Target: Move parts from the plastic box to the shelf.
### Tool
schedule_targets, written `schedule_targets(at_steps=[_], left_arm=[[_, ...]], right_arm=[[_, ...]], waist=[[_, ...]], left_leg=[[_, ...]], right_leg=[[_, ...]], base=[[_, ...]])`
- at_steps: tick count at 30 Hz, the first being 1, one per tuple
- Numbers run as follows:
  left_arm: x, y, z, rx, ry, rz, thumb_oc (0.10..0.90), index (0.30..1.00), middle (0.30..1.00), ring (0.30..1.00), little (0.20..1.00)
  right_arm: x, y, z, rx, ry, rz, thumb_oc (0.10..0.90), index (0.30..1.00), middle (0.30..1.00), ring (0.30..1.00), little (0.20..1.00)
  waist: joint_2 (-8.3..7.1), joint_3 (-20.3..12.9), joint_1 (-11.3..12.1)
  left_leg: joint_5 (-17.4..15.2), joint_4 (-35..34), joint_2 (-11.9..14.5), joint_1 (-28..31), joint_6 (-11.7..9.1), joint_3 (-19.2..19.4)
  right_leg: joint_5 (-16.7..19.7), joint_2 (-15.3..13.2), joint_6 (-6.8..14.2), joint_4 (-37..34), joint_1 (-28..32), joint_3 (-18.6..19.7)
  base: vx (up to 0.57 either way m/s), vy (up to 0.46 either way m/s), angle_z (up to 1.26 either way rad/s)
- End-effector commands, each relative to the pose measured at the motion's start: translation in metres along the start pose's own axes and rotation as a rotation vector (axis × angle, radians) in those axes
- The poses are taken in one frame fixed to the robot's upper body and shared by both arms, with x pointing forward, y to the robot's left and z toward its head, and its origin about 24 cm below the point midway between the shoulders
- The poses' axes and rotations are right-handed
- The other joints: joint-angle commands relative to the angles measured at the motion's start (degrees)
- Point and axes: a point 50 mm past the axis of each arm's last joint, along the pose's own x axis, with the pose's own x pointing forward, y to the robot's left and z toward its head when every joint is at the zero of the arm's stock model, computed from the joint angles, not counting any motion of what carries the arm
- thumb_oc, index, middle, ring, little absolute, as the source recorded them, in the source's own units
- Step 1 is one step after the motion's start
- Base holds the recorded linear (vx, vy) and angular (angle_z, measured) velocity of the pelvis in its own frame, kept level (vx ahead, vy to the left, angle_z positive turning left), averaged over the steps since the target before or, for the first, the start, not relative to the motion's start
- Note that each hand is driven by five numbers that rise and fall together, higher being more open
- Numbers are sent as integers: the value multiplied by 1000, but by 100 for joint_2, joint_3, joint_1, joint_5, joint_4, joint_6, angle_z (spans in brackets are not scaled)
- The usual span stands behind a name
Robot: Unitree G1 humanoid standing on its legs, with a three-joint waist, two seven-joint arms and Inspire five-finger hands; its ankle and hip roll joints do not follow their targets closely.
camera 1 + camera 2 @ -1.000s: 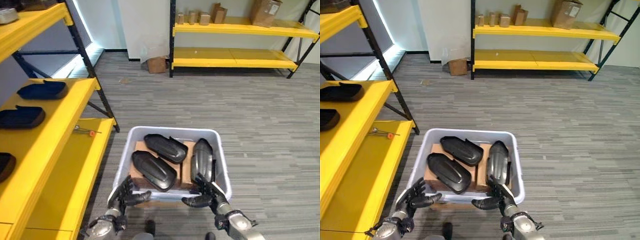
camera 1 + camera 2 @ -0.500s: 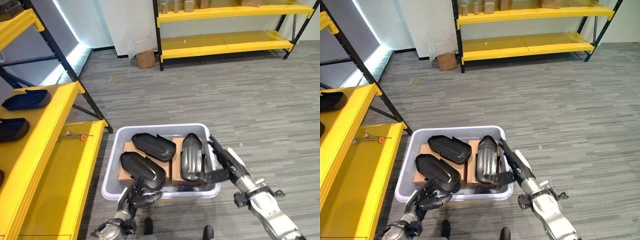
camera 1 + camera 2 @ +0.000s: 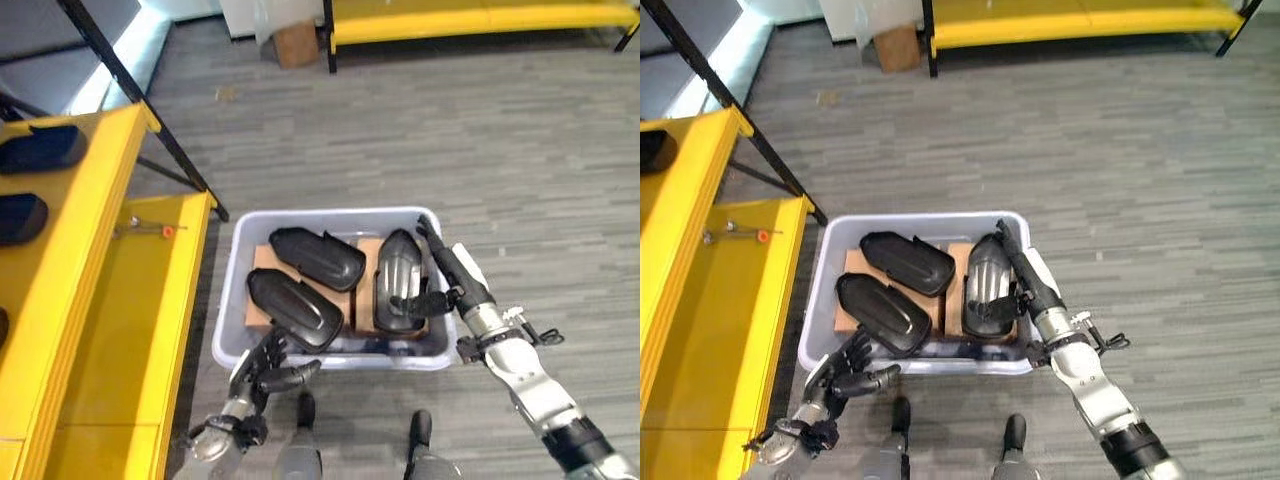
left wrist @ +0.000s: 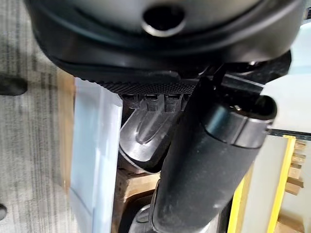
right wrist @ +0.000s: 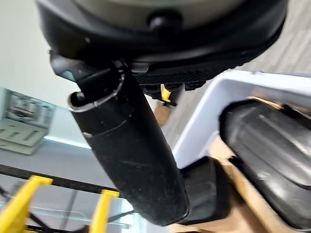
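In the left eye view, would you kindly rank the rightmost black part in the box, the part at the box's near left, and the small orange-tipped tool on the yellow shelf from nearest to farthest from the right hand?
1. Rightmost black part: right beside the right hand, its thumb at the part.
2. Near-left part: across the plastic box.
3. Orange-tipped tool: on the yellow shelf, far left.

A cardboard box is carrying the plastic box (image 3: 232,325), and grey striped floor is carrying another cardboard box (image 3: 296,42) far off. Yellow shelf (image 3: 150,330) is carrying dark parts (image 3: 42,148) above and a small tool (image 3: 145,226) below.
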Motion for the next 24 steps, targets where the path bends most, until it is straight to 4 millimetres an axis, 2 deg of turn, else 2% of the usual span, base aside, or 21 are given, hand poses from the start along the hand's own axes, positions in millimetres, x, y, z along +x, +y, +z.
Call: schedule_targets(at_steps=[1, 2, 6, 12, 20, 24], left_arm=[[11, -6, 75, 15, -361, -50, 900, 1000, 1000, 1000, 1000], [11, -6, 75, 15, -361, -50, 900, 1000, 1000, 1000, 1000], [13, -16, 100, 14, -466, -86, 900, 1000, 1000, 1000, 1000], [18, -30, 118, 4, -537, -123, 900, 1000, 1000, 1000, 1000], [21, -39, 127, 4, -570, -145, 900, 1000, 1000, 1000, 1000], [21, -40, 132, 14, -587, -151, 900, 1000, 1000, 1000, 1000]], right_arm=[[27, -8, 53, 0, -248, -85, 900, 1000, 1000, 1000, 1000], [27, -8, 53, 0, -248, -85, 900, 1000, 1000, 1000, 1000], [38, -7, 50, -23, -216, -109, 900, 1000, 1000, 1000, 1000], [50, -4, 48, -25, -179, -144, 900, 1000, 1000, 1000, 1000], [57, 0, 45, -59, -154, -148, 900, 1000, 1000, 1000, 1000], [56, -9, 35, -123, -117, -164, 900, 1000, 1000, 1000, 1000]], waist=[[-217, 18, 100], [-218, 18, 100], [-172, 250, 143], [-137, 453, 185], [-156, 641, 232], [-152, 753, 241]], left_leg=[[-28, -48, 221, 244, -83, 29], [-28, -48, 221, 243, -83, 30], [25, -48, 178, 62, -83, 31], [79, -48, 149, -167, -73, 22], [110, -48, 131, -315, -57, 20], [108, -48, 104, -391, -55, 30]], right_leg=[[46, -607, 238, 571, -332, 1], [46, -608, 238, 572, -333, 2], [102, -659, 239, 604, -542, 26], [144, -686, 233, 641, -774, 74], [162, -688, 225, 679, -930, 71], [163, -723, 235, 729, -1024, 61]], base=[[-56, 17, -2], [-94, 33, -1], [-64, 17, -1], [-53, 11, -1], [-2, -1, 0], [0, 0, 0]])
